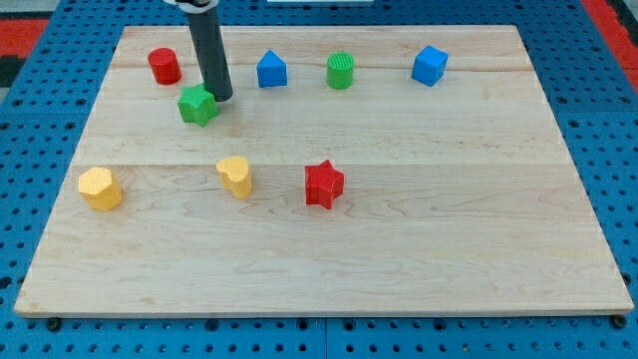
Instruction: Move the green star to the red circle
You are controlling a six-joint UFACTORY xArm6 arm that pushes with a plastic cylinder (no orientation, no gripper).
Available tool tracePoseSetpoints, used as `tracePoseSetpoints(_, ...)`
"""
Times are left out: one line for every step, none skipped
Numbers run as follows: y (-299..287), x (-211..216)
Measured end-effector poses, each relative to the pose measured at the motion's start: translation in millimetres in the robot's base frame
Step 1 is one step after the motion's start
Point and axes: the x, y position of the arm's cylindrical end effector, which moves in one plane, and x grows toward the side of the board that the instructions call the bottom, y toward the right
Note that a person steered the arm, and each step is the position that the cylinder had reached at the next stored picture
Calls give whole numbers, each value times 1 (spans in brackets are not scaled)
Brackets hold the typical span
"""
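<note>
The green star (197,105) lies on the wooden board (419,229) at the upper left. The red circle (164,66), a short red cylinder, stands up and to the left of it, a small gap apart. My tip (222,98) sits just to the right of the green star, at its upper right edge, touching or almost touching it. The dark rod rises from there to the view's top edge.
A blue house-shaped block (271,70), a green cylinder (341,71) and a blue cube (430,66) line the top. A yellow hexagon (100,188), a yellow heart (236,177) and a red star (323,184) lie across the middle.
</note>
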Motion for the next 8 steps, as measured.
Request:
tracePoseSetpoints(13,13)
tracePoseSetpoints(15,24)
tracePoseSetpoints(11,25)
tracePoseSetpoints(4,25)
tracePoseSetpoints(1,34)
tracePoseSetpoints(1,44)
tracePoseSetpoints(0,41)
tracePoseSetpoints(-11,27)
